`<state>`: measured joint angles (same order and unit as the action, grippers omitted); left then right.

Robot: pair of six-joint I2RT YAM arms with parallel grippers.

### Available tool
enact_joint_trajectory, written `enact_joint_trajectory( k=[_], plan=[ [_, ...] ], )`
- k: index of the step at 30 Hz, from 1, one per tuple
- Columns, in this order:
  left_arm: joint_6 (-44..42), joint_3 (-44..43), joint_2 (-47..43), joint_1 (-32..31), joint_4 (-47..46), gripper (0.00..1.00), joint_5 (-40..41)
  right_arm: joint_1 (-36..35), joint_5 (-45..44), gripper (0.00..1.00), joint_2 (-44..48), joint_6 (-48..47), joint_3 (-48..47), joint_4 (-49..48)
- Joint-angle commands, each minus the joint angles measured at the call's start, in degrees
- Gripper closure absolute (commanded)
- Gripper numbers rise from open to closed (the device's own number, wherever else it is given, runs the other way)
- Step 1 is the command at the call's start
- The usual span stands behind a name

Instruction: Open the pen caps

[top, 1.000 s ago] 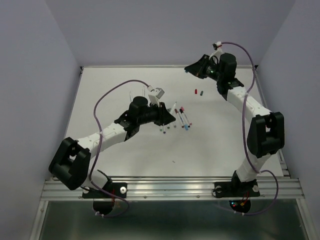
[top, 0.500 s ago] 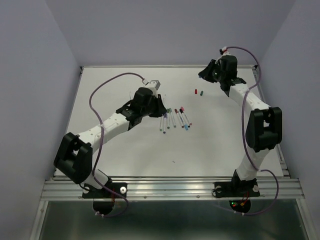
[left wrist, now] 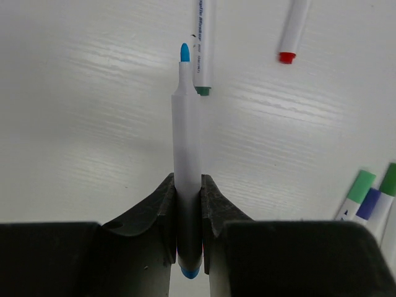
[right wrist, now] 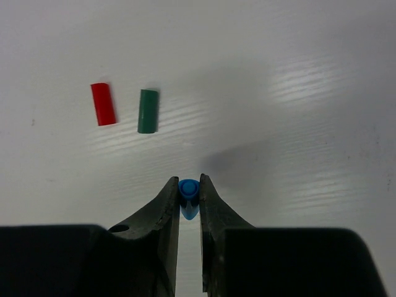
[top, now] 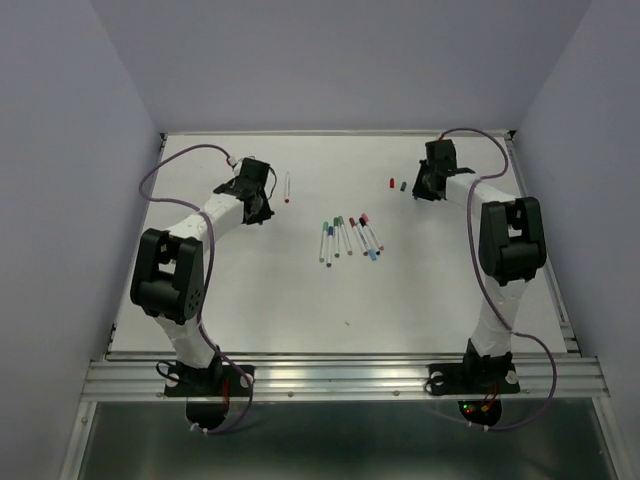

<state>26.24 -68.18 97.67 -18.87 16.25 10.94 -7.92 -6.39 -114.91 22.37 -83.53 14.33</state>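
Observation:
My left gripper (left wrist: 187,182) is shut on a white pen (left wrist: 187,136) whose blue tip is bare, held just above the table. In the top view this gripper (top: 258,198) is at the back left. My right gripper (right wrist: 189,184) is shut on a blue cap (right wrist: 189,193), low over the table. A red cap (right wrist: 103,103) and a green cap (right wrist: 147,111) lie just ahead of it; they also show in the top view as a red cap (top: 391,183) and a green cap (top: 402,185). Several capped pens (top: 345,236) lie in the middle.
Two uncapped pens lie ahead of my left gripper, one green-ended (left wrist: 201,43) and one red-ended (left wrist: 294,31). Capped pen ends (left wrist: 366,197) show at the lower right of that view. The table's back edge (top: 340,133) and side walls are near both arms.
The left arm has swung back and left, away from the pen cluster. The right gripper has come down and nearer, beside the red and green caps.

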Motion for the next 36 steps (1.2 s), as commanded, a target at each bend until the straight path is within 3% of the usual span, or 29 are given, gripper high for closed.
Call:
enact_joint_trajectory(
  k=[1, 11, 16, 21, 36],
  plan=[
    [0.0, -5.7, 1.5, 1.2, 2.7, 1.0, 2.9, 0.2, -3.7, 0.94, -2.5, -0.9, -3.7, 1.2],
    [-0.1, -10.9, 7.6, 5.2, 5.3, 0.98, 2.7, 0.2, -3.3, 0.88, -9.1, -0.1, -9.7, 1.3],
    [-0.7, -11.3, 8.4, 6.0, 5.3, 0.95, 2.6, 0.2, -1.7, 0.76, -10.2, 0.1, -11.3, 1.3],
    [-1.1, -12.0, 8.9, 6.6, 5.1, 0.94, 2.2, 0.2, -0.8, 0.63, -8.5, 0.0, -11.0, 1.3],
    [-2.6, -16.0, 14.2, 6.7, 3.4, 0.85, -0.1, 0.2, -5.5, 0.51, 5.0, 0.1, -5.2, 1.1]
  ],
)
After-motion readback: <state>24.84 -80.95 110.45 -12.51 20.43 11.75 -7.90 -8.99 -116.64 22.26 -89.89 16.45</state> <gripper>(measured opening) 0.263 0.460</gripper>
